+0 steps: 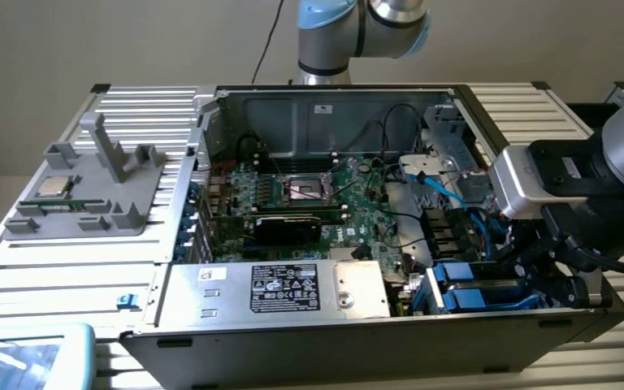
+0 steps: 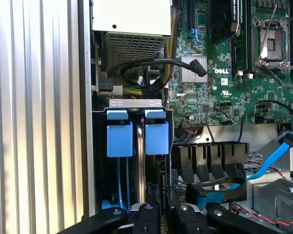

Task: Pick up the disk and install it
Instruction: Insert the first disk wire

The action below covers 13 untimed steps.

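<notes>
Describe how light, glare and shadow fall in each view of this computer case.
Exterior view: strong light glares off the ribbed table and the silver top of the power supply, while the case's rear wall sits dimmer. Wrist view: the power supply is washed out white, the ribbed table shines in streaks, and the bay below the blue brackets lies in deep shadow.

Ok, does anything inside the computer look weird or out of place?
Yes. The blue cable ends loose and seems plugged into nothing. The processor socket looks empty, and a chip sits outside the case on the grey stand.
</notes>
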Each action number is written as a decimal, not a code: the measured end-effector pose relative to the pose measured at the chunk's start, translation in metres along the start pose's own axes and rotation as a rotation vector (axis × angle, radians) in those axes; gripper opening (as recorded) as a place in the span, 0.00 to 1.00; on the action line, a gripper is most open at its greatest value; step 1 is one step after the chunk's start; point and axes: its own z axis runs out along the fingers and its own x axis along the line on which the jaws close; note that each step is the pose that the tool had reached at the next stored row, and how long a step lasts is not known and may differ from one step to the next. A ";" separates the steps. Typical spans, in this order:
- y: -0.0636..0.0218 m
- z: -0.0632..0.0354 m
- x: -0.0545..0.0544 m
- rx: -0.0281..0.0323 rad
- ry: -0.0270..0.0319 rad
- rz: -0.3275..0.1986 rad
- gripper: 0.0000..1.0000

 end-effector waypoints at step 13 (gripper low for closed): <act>0.0001 -0.0242 -0.007 0.0016 0.0348 -0.001 0.17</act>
